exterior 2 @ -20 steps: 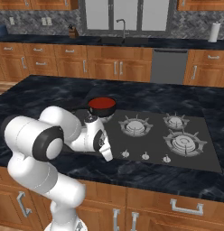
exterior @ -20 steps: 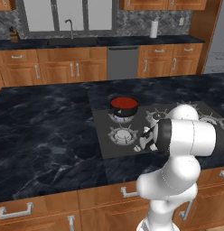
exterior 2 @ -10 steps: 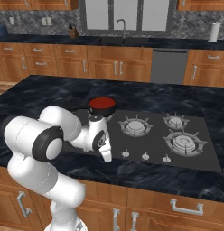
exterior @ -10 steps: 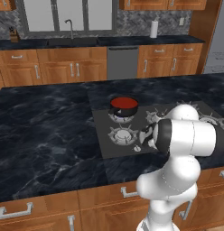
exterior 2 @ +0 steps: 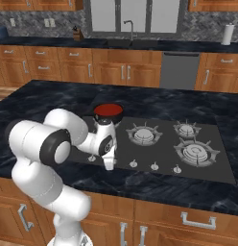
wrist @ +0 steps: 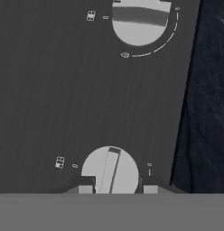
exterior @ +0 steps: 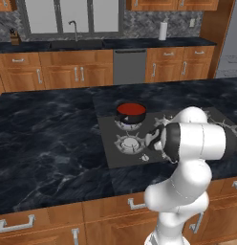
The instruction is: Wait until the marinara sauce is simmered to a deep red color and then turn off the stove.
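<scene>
From the left base view, the marinara sauce [exterior: 131,109] sat deep red in its small dark pot [exterior: 131,115] on the stove's [exterior: 111,143] far left burner, so closing squarely on the right knob before twisting looked like the key to doing this well.

From the right base view, the gripper [exterior 2: 109,165] hung low over the stove's near left edge, just nearer than the pot.

In the hand view, the fingertips [wrist: 86,189] flanked a round silver knob [wrist: 110,169], partly open and narrow; whether they touched it, I could not tell.
</scene>
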